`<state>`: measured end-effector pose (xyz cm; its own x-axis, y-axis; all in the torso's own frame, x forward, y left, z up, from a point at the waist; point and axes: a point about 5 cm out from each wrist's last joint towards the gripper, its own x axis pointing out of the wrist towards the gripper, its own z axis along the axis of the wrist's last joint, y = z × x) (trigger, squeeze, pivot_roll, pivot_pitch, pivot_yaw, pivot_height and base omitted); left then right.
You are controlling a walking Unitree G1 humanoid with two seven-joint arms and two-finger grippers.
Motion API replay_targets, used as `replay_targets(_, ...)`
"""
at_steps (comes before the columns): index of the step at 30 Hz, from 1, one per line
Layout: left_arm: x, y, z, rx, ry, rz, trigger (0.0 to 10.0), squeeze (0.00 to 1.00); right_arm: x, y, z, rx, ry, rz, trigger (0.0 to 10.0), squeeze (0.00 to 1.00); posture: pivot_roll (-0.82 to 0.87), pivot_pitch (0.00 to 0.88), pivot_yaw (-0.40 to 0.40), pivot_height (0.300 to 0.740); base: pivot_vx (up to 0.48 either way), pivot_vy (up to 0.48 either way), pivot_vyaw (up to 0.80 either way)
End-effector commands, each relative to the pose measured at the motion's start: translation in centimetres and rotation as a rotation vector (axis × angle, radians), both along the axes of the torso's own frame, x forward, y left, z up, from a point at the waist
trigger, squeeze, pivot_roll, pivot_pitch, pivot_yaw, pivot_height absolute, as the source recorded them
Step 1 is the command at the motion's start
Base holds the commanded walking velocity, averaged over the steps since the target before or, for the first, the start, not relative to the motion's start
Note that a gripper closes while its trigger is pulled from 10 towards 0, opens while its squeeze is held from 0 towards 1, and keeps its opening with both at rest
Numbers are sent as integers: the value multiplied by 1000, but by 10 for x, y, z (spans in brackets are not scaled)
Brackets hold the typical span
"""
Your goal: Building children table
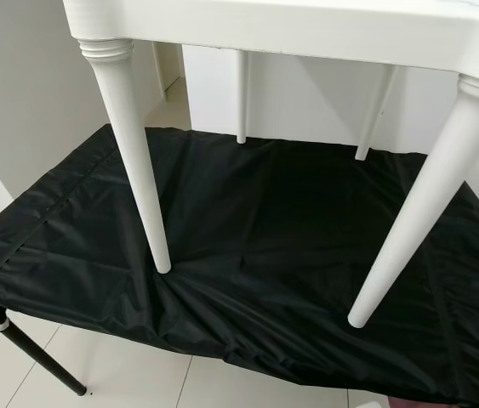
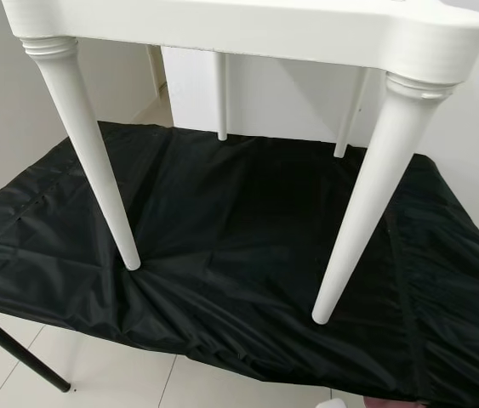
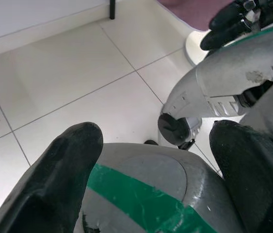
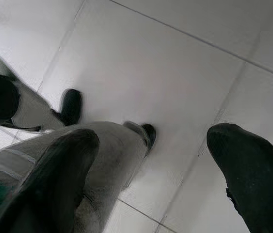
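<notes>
A white children's table (image 1: 324, 30) stands upright on a black cloth-covered work surface (image 1: 256, 229). Its near left leg (image 1: 133, 153) and near right leg (image 1: 422, 204) rest on the cloth; two far legs (image 1: 241, 93) stand at the back. My left gripper (image 3: 151, 170) hangs open above my own grey leg and the tiled floor, holding nothing. My right gripper (image 4: 155, 179) is also open and empty, pointing down at the floor tiles beside my leg.
The black surface sits on a thin black frame leg (image 1: 39, 357) at the near left. White walls (image 1: 26, 93) close in behind and to the left. White floor tiles (image 1: 111, 374) lie below the front edge. My black foot (image 4: 39, 116) shows on the floor.
</notes>
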<state>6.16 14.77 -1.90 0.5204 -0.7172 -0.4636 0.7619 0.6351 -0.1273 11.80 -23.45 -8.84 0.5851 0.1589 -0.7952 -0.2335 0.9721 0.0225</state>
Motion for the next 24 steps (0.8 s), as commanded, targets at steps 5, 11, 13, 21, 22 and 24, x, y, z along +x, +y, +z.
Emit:
replay_targets(5,29,38,-39,323,97,418,10000,0,-11,-7,-7,-56,60,-192,10000,0,70,0,-51,740,0,0,0)
replay_targets(11,87,70,-44,343,143,609,10000,0,1,-29,1,-107,25,-398,10000,0,50,0,-49,740,0,0,0)
replay_targets(13,104,84,-40,357,145,641,10000,0,5,-30,2,-112,17,-407,10000,0,50,0,-50,740,0,0,0)
replay_targets(21,107,93,-34,292,133,576,10000,0,11,-32,5,-112,11,-393,10000,0,55,0,-51,740,0,0,0)
replay_targets(22,107,93,-34,292,133,576,10000,0,11,-32,5,-112,11,-393,10000,0,55,0,-51,740,0,0,0)
replay_targets(24,100,98,-38,301,155,595,10000,0,9,-30,4,-113,9,-383,10000,0,62,0,-54,740,0,0,0)
